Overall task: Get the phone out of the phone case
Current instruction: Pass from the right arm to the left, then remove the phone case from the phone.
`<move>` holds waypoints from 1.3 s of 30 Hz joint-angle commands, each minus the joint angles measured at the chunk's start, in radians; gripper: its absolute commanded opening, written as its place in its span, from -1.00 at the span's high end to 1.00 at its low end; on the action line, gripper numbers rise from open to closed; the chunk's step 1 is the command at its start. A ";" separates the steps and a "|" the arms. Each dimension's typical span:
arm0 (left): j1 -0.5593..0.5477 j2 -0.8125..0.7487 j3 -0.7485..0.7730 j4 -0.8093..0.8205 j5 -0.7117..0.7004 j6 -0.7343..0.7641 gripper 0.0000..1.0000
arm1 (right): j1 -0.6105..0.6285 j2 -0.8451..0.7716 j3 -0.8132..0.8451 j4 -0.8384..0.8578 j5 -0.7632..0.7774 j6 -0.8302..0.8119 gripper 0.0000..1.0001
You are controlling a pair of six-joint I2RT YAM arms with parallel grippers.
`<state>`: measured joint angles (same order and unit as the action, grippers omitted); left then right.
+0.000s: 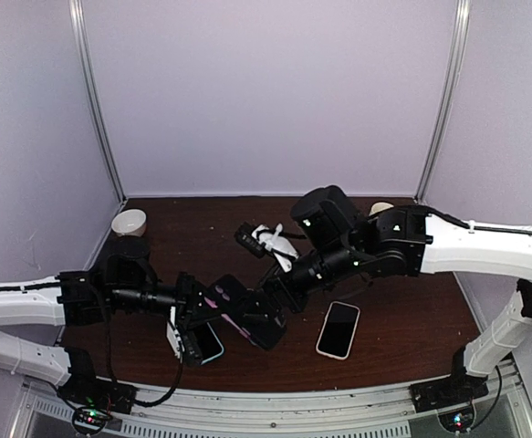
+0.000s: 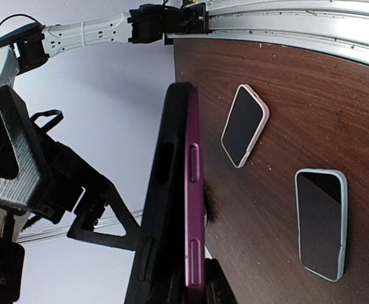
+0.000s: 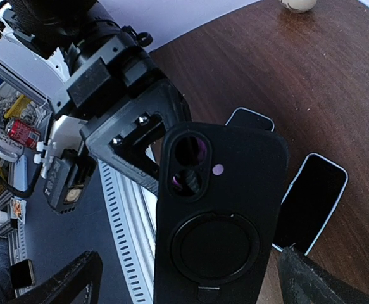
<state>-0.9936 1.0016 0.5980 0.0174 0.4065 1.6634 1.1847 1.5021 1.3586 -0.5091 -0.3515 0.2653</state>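
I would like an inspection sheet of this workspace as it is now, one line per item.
Surface: dark wooden table.
Job's things: purple phone inside black case, held above the table.
Clutter: second phone and third phone lying flat; white bowl; small pale cup.
Grippers: left gripper shut on the cased purple phone; right gripper open, fingers either side of the case.
Cables: black cable near left base.
Surroundings: pale enclosure walls; red can, mug, other clutter and a person's leg seen outside.
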 commanded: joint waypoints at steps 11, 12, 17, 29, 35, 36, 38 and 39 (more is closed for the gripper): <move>-0.016 -0.052 -0.007 0.055 -0.048 0.047 1.00 | 0.003 0.173 0.134 -0.130 -0.081 -0.012 -0.99; -0.016 -0.053 -0.007 0.055 -0.049 0.047 1.00 | 0.002 0.177 0.134 -0.131 -0.079 -0.011 -0.99; -0.022 -0.057 -0.010 0.056 -0.057 0.047 1.00 | 0.002 0.190 0.136 -0.150 -0.025 -0.012 -0.99; -0.028 -0.064 -0.016 0.063 -0.058 0.047 1.00 | 0.001 0.224 0.148 -0.211 0.063 -0.033 -0.99; -0.030 -0.067 -0.017 0.063 -0.058 0.050 1.00 | -0.002 0.215 0.142 -0.191 0.023 -0.037 -0.79; -0.030 -0.067 -0.017 0.064 -0.060 0.052 1.00 | -0.004 0.214 0.139 -0.188 0.018 -0.036 -0.76; -0.030 -0.070 -0.019 0.067 -0.062 0.053 1.00 | -0.009 0.214 0.136 -0.189 0.013 -0.033 -0.72; -0.032 -0.071 -0.020 0.068 -0.064 0.052 1.00 | -0.014 0.213 0.134 -0.189 0.010 -0.032 -0.69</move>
<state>-1.0164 0.9611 0.5777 -0.0242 0.3290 1.7061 1.1847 1.7210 1.4857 -0.6926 -0.3405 0.2348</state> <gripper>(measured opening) 0.100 0.867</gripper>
